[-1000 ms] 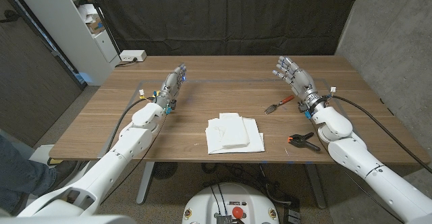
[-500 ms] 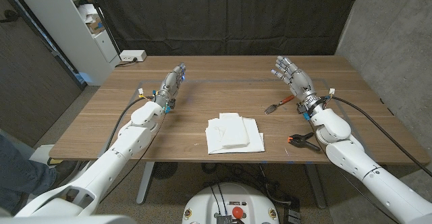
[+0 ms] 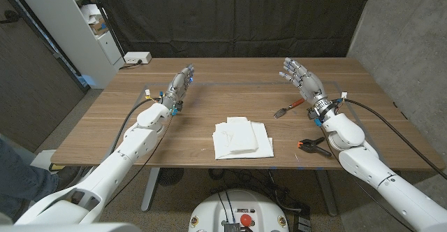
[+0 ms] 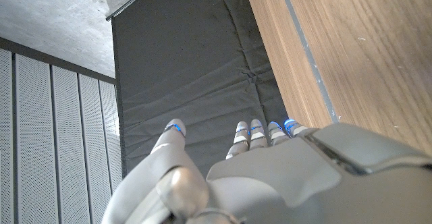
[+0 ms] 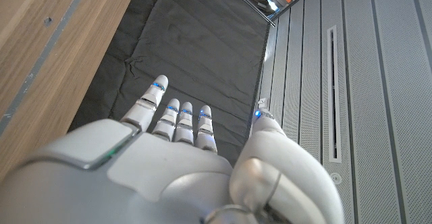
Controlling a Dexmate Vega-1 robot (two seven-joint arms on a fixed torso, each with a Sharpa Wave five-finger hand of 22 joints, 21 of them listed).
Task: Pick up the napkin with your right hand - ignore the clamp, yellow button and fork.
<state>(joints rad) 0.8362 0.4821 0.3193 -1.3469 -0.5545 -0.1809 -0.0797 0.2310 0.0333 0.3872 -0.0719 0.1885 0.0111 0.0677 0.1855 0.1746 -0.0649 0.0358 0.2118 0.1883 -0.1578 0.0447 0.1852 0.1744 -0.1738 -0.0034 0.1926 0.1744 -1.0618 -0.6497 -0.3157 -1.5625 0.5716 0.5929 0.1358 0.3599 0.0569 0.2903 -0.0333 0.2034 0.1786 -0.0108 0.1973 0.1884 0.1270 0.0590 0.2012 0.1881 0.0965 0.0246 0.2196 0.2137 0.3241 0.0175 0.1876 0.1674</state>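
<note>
Even, fairly bright overhead light, soft short shadows on the table (image 3: 209, 110), sharp focus, mild wide-angle bowing.

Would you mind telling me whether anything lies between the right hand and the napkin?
The fork lies on the table between the right hand and the napkin. The hand is raised, so it could probably pass over it.

White napkin (image 3: 242, 140), orange-handled fork (image 3: 288, 108), black-and-orange clamp (image 3: 314, 146), brown wooden table (image 3: 140, 131), black curtain (image 3: 230, 15).
</note>
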